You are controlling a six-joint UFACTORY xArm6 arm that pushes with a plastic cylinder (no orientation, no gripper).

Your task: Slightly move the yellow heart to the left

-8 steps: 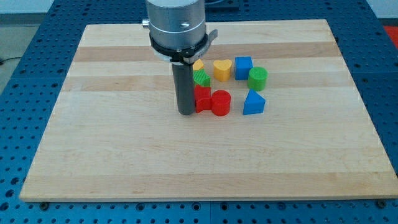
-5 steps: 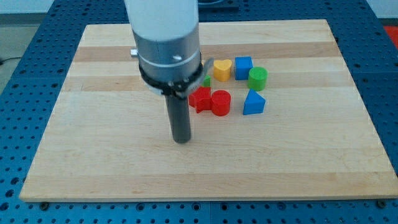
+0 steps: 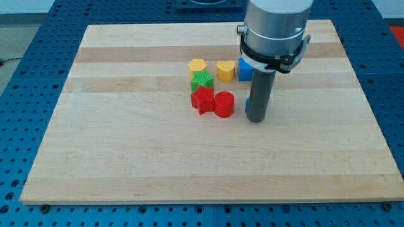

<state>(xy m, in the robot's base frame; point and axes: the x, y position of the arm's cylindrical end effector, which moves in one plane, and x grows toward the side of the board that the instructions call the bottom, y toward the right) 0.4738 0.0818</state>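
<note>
While the arm's silver-grey cylinder fills the far right of the scene, its straight dark rod comes down to the pale wooden worktop (image 3: 126, 157), and my tip (image 3: 255, 120) rests on the wood just right of the red cylinder block (image 3: 224, 104). No gripper is fitted, so nothing opens, closes or is held; the rod simply stands upright.

The yellow heart block (image 3: 225, 70), the task's piece, sits beyond the red cylinder, towards the far side of the worktop. It lies far and to the left of my tip, apart from it, with a blue block (image 3: 243, 71) just beside it on the right. That blue block is partly hidden by the arm, so its shape cannot be made out. A thin sliver of blue (image 3: 247, 101) also shows at the rod's left edge; what it belongs to cannot be told.

Left of the heart is a second yellow block (image 3: 197, 65), rounded, its exact shape unclear. A green block (image 3: 202, 80) sits just in front of it. Nearer again, a red star-like block (image 3: 202, 99) touches the red cylinder's left side.
</note>
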